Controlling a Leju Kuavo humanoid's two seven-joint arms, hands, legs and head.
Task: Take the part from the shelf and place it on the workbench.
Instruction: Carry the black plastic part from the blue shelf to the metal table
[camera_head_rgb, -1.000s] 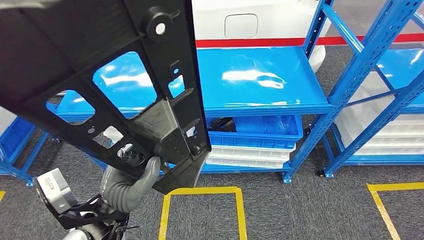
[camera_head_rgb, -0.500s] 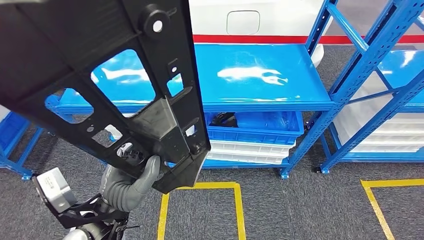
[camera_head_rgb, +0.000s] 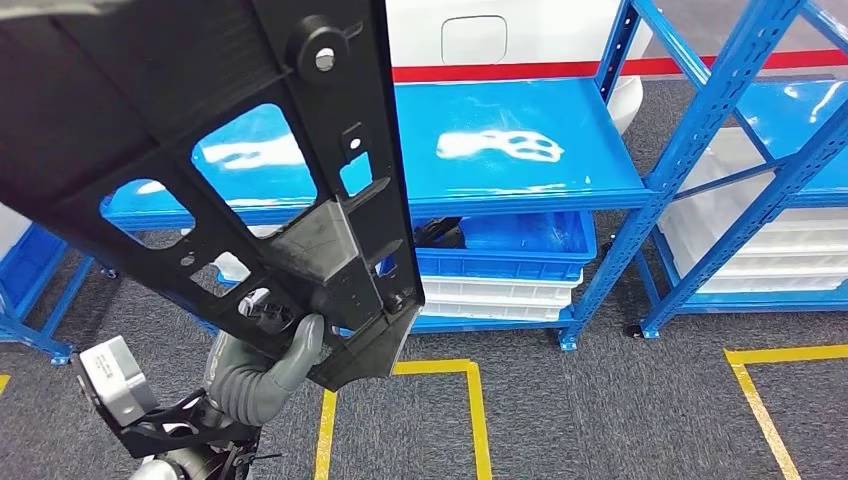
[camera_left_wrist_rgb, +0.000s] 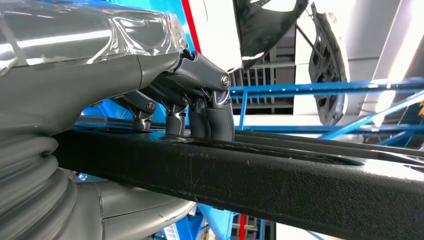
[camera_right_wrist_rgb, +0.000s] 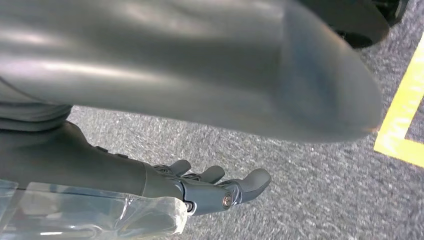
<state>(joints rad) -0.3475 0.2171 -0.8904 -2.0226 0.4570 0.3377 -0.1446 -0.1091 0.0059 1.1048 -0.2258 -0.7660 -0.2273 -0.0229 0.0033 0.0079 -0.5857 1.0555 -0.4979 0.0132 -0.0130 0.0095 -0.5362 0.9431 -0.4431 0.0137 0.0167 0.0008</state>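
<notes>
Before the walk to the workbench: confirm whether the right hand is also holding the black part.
No: the right hand hangs over the grey carpet holding nothing, its fingers apart.

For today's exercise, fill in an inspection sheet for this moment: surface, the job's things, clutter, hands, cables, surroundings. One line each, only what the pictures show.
Surface: grey carpet floor with yellow tape lines; workbench nothing seen.
Job's things: large black part held up off the shelf, close to the head camera.
Clutter: blue bin and white trays stacked under the shelf.
Hands: left hand grips the part's lower edge, fingers pressed on it; right hand hangs over the floor, holding nothing, fingers loosely apart.
Cables: nothing seen.
Surroundings: blue shelf, bare; second blue rack with white trays.
</notes>
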